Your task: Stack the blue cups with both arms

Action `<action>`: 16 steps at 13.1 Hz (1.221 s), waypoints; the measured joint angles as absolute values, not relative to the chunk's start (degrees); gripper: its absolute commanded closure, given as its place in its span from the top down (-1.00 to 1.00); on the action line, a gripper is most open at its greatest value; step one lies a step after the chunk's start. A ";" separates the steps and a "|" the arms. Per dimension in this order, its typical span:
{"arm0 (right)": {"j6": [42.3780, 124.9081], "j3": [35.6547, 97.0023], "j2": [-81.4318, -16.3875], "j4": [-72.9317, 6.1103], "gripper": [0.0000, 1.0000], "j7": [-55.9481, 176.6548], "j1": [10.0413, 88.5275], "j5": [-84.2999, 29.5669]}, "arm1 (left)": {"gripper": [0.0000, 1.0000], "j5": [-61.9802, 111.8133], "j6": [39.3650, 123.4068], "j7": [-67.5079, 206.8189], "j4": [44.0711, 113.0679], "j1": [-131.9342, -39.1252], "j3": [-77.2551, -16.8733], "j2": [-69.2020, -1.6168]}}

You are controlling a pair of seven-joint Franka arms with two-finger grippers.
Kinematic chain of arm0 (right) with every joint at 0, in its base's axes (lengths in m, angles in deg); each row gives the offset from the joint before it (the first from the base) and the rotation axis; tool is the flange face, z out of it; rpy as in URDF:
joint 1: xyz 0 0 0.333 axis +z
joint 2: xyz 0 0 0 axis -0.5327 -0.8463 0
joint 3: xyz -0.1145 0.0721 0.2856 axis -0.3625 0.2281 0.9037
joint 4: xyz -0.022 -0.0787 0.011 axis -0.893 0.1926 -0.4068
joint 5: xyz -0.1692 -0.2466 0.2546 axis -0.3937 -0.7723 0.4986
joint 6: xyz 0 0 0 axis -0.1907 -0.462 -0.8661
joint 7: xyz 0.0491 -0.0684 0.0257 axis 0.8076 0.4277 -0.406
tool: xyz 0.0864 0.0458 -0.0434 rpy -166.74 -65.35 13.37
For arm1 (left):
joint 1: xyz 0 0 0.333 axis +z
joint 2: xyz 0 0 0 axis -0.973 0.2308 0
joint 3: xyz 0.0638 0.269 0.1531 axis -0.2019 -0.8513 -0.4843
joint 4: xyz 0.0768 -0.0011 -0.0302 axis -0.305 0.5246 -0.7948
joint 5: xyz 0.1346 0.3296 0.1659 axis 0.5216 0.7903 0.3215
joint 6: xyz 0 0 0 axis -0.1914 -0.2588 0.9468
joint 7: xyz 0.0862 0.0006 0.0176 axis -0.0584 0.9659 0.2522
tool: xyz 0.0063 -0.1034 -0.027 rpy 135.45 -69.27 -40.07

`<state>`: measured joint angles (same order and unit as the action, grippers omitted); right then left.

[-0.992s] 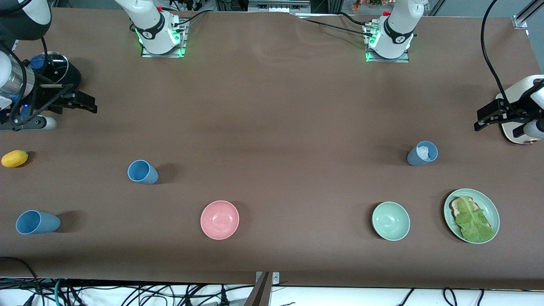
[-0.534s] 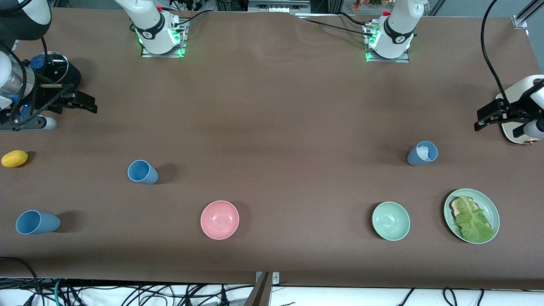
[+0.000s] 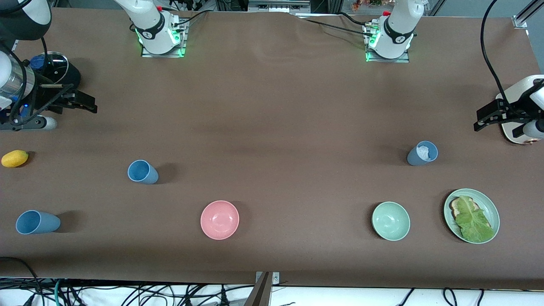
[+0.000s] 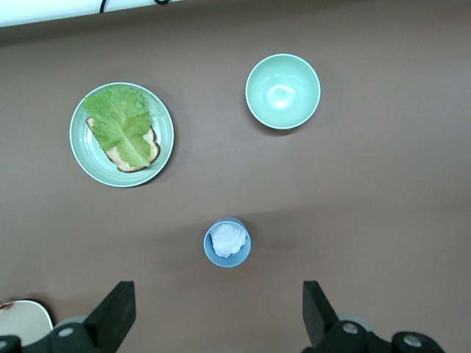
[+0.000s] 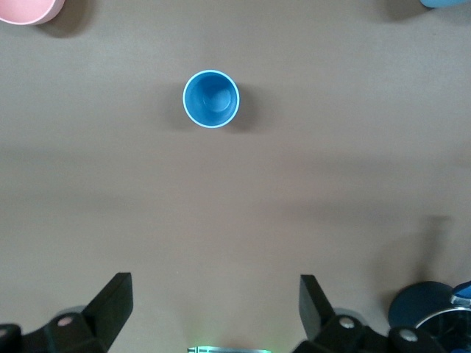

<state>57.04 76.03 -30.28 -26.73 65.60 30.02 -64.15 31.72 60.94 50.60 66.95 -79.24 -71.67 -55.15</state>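
Cups unstacked, both arms parked high at the table's ends, nothing grasped.

Right gripper (image 3: pixel 87 104) hangs with fingers spread wide and empty over the right arm's end of the table; one blue cup (image 3: pixel 142 172) stands upright well clear of it, and a second blue cup (image 3: pixel 37 222) stands apart from that one. Left gripper (image 3: pixel 488 119) is likewise released over its own end, the third blue cup (image 3: pixel 422 153) near it with crumpled white paper (image 4: pixel 227 240) inside. Looks like the opening reach: each arm must descend and straddle a rim.
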 measured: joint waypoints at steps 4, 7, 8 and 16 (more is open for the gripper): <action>57.04 76.03 -30.28 -26.73 1.00 65.60 30.02 -64.15 | 1.00 31.72 60.94 50.60 67.01 -79.24 -71.67 -55.14; 57.04 76.03 -30.28 -26.73 1.00 65.60 30.02 -64.15 | 1.00 31.72 60.94 50.60 67.05 -79.24 -71.67 -55.14; 57.07 76.03 -30.28 -26.73 1.00 65.60 30.02 -64.15 | 1.00 31.73 60.94 50.60 67.07 -79.24 -71.67 -55.14; 62.36 75.92 -33.19 -23.59 1.00 65.60 29.89 -65.59 | 1.00 31.73 60.94 50.60 67.11 -79.24 -71.67 -55.14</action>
